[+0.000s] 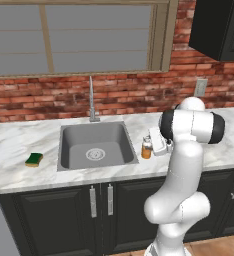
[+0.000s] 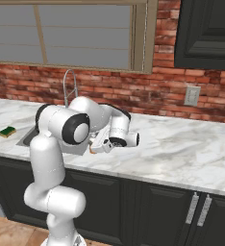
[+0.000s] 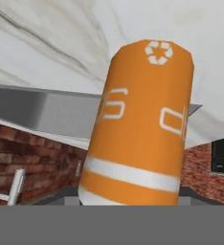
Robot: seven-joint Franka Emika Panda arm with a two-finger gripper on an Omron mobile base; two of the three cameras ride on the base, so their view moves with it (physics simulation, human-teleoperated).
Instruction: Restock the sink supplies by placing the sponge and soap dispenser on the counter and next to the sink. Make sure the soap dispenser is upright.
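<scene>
The orange soap dispenser (image 1: 146, 149) stands upright on the marble counter (image 1: 19, 140), just right of the steel sink (image 1: 96, 146). My gripper (image 1: 154, 145) reaches down from the right and is shut on the bottle. The hand view shows the soap dispenser (image 3: 142, 124) very close, with white stripes and lettering. From the right base view only a sliver of orange soap dispenser (image 2: 92, 150) peeks out under the gripper (image 2: 99, 144). The yellow and green sponge (image 1: 34, 159) lies flat on the counter left of the basin, far from the hand; the sponge (image 2: 7, 131) also sits at the left edge there.
A tall arched faucet (image 1: 92, 102) rises behind the basin. Red brick and windows back the worktop, with a wall outlet (image 1: 201, 87) and a dark upper cabinet (image 1: 219, 27) to the right. Bare marble (image 2: 181, 144) stretches right of the arm.
</scene>
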